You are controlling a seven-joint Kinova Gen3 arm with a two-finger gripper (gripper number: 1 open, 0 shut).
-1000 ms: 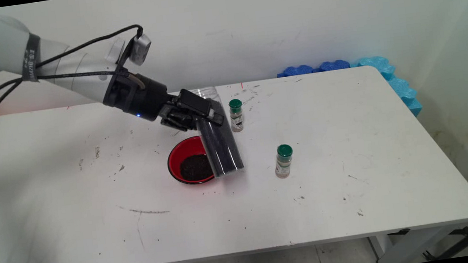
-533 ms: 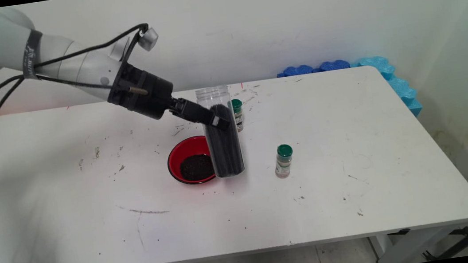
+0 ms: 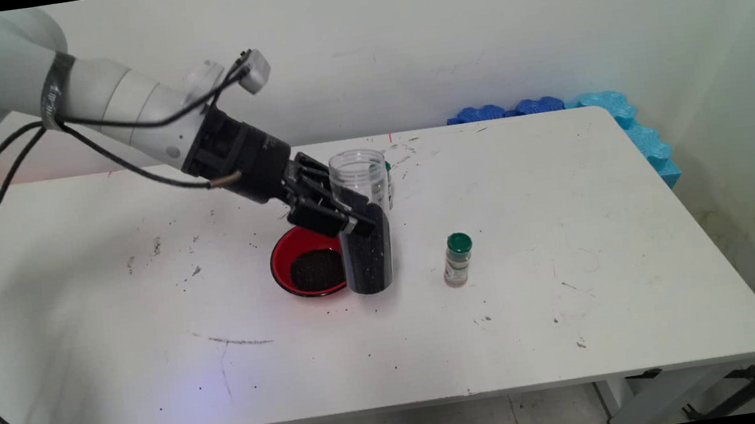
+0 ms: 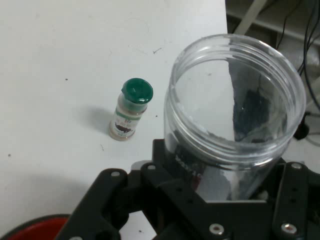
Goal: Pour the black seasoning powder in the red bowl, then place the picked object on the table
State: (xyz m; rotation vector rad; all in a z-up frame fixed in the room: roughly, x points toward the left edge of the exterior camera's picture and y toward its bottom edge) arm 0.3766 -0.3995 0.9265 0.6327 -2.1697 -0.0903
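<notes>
Counter [image 3: 579, 331], white and speckled with dark crumbs, fills most of the main view. Nearest stands a small spice jar [image 3: 457, 260] with a green cap, upright, apart from the rest. Left of it a red bowl [image 3: 290, 251] holds dark grounds. Just right of the bowl, a tall clear jar [image 3: 365, 228] is held upright above the table, open-topped and partly full of dark grounds. The black gripper [image 3: 341, 213] is clamped around the tall jar's middle, reaching in from the upper left. Behind the tall jar, a 2nd green-capped jar [image 3: 387, 175] is mostly hidden. Blue foam pieces [image 3: 537, 106] line the far edge by the wall.
</notes>
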